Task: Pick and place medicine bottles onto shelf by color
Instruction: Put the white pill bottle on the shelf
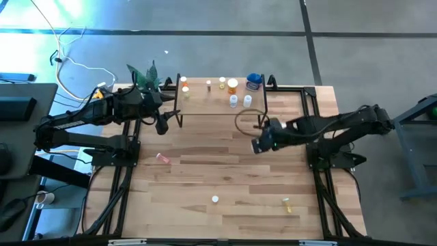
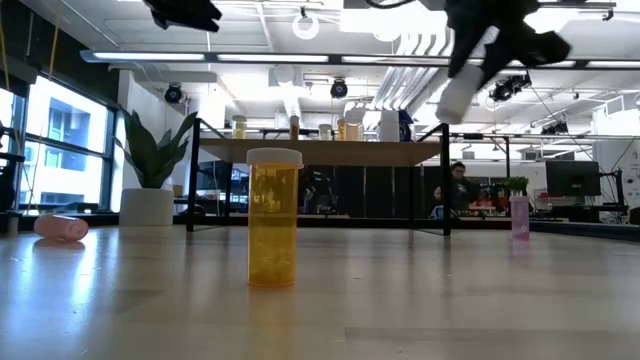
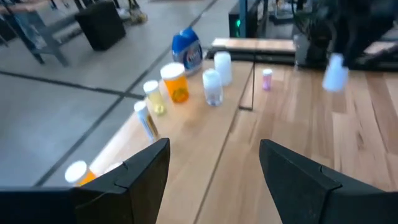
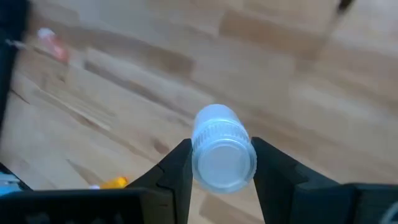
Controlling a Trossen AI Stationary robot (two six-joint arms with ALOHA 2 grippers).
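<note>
The light wood shelf (image 1: 205, 102) on dark legs stands at the table's far side. It carries several bottles: a blue one (image 1: 254, 82), an orange one (image 1: 233, 86), and white and yellow ones (image 3: 212, 87). My right gripper (image 1: 258, 145) is shut on a white bottle (image 4: 222, 155), high above the table, in front of the shelf's right end. My left gripper (image 3: 214, 168) is open and empty by the shelf's left end (image 1: 162, 124). A pink bottle (image 1: 162, 158) lies on its side on the table. A yellow bottle with a white cap (image 2: 273, 220) stands upright near the front edge. My right gripper pinches the white bottle between its two fingers (image 4: 177, 168), one on each side of its ribbed end (image 4: 224, 163), which faces the wrist camera. The bottle lies along the fingers. It is lifted clear and sticks out below the gripper, slanting down (image 2: 455, 100).
A small vial (image 1: 287, 202) lies near the table's front right. A potted green plant (image 1: 145, 76) stands at the shelf's left end, by my left arm. Bare wood lies between the shelf and the front edge. A person sits in the room behind.
</note>
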